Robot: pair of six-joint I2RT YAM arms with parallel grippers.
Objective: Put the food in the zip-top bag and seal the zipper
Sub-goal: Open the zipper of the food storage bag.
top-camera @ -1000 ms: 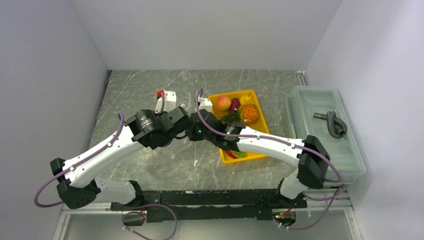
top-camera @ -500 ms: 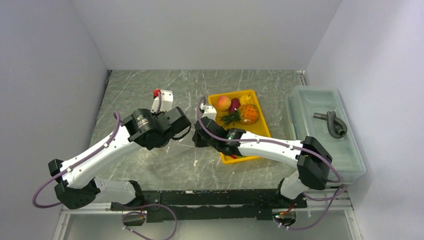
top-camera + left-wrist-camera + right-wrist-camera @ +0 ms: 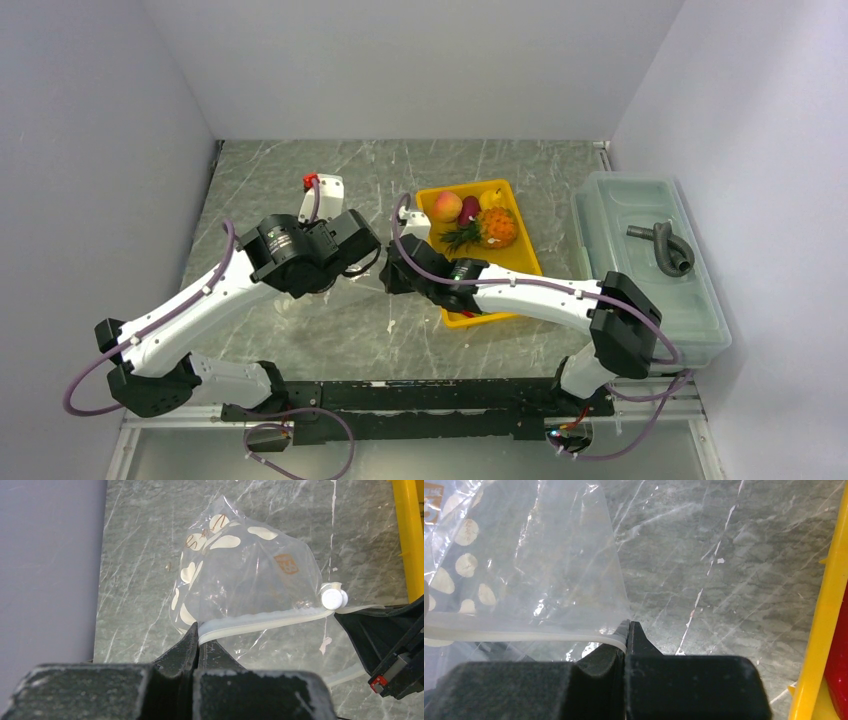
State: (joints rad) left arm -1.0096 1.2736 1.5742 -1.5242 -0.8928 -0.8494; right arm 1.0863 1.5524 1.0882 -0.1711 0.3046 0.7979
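Observation:
The zip-top bag (image 3: 240, 575) is clear with white dots and hangs puffed above the marble between both grippers. Its pale zipper (image 3: 265, 620) runs from my left gripper (image 3: 198, 635), shut on the strip's left end, toward a white slider (image 3: 334, 597). In the right wrist view my right gripper (image 3: 628, 630) is shut on the other end of the zipper (image 3: 514, 635). The food lies in the yellow tray (image 3: 528, 262): peach (image 3: 446, 207), purple piece (image 3: 469, 210), yellow pear (image 3: 490, 198) and pineapple (image 3: 497, 227). A red piece (image 3: 840, 650) shows past the tray's wall.
A translucent lidded bin (image 3: 640, 200) with a grey hose (image 3: 665, 245) on it stands at the right. A white block with a red part (image 3: 322, 190) sits behind the left wrist. Walls close in on the left, the back and the right.
The right wrist has come down a little. The left wrist has drawn slightly left, so the two wrists now stand a little apart.

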